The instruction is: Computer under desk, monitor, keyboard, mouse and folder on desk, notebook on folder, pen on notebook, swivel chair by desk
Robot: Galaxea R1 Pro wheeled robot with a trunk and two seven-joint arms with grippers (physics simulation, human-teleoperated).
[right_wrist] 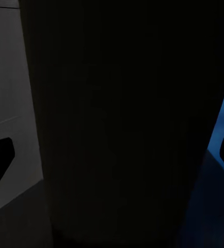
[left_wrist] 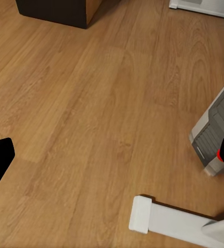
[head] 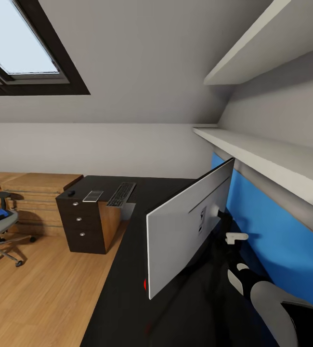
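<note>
Right gripper (right_wrist: 112, 157) is reaching behind the monitor (head: 185, 226), fingers wide around its neck. Left gripper (left_wrist: 112, 155) is hanging spread over the floor (left_wrist: 91, 103). At ten o'clock, the keyboard (head: 121, 193) is lying on the desk (head: 127, 270).

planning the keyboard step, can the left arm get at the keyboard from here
Probably not: the keyboard lies at the desk's far end, while the left end effector hangs low over the floor.
</note>
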